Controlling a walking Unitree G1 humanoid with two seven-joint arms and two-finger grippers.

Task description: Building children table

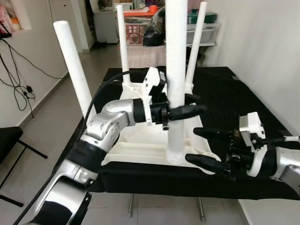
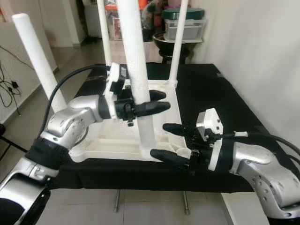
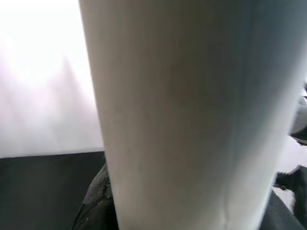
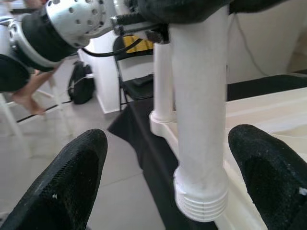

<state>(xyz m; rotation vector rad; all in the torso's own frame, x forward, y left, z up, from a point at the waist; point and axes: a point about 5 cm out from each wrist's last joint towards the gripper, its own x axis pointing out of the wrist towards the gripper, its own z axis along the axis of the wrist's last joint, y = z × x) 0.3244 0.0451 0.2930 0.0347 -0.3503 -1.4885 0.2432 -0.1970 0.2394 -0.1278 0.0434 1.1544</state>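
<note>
Table leg point(image 1: 176, 70) stands upright at the near edge of the upturned tabletop point(image 1: 140, 145); my left gripper point(image 1: 197, 104) clamps it, right gripper point(image 1: 202, 146) spread beside its base.

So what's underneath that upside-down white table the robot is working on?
A black cloth covers the surface beneath the white table. Thin metal legs show below the cloth's front edge. The cloth hides whatever surface lies under it.

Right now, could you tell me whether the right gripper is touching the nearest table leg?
Apart. The right wrist view shows the right gripper open, a clear gap between each black fingertip and the nearest table leg.
</note>
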